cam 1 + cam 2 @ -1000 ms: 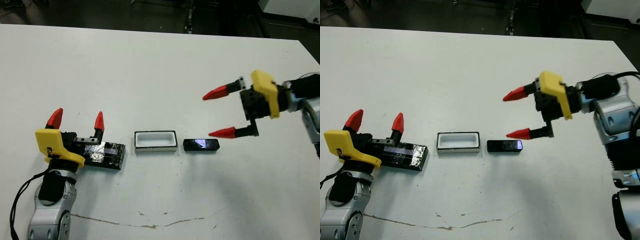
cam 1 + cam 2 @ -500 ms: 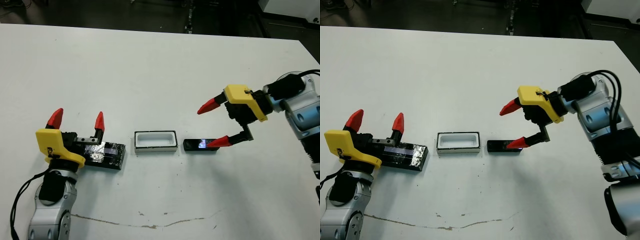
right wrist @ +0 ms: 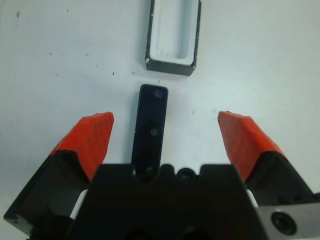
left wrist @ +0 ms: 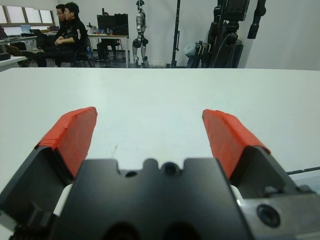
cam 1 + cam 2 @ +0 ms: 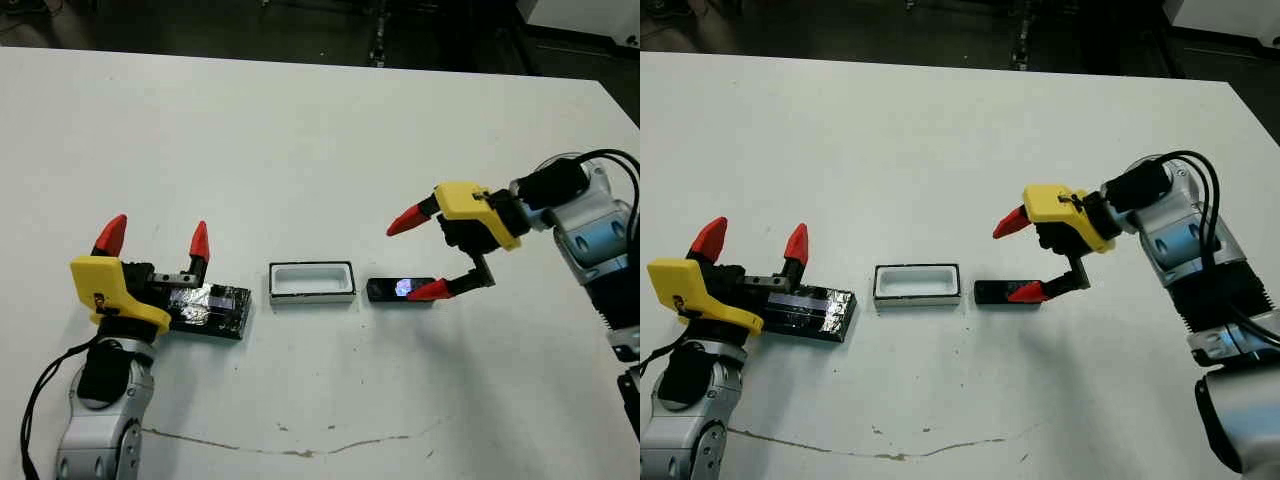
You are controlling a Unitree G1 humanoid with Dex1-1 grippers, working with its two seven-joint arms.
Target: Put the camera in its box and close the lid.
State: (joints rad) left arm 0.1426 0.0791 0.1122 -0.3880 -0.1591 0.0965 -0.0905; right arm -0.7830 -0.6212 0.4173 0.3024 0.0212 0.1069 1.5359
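The white table (image 5: 300, 130) carries three items in a row, running from the robot's left to its right: lid, box, camera.

The left hand (image 5: 155, 240) rests at the left end of the lid (image 5: 212, 305), fingers spread wide and pointing away from the robot — nothing is between them. The lid lies flat, shiny side up, near the box but apart from it.

The right hand (image 5: 418, 255) hangs over the right end of the camera, fingers spread wide. Both red fingertips are raised clear above the table, one over the camera's right end, the other farther back. In the right wrist view the camera (image 3: 151, 125) lies lengthwise between the two open fingers, ungripped.

The box (image 5: 311, 283) stands open, white inside showing, holding nothing. The camera lies flat just beside its right end — a narrow gap separates them.
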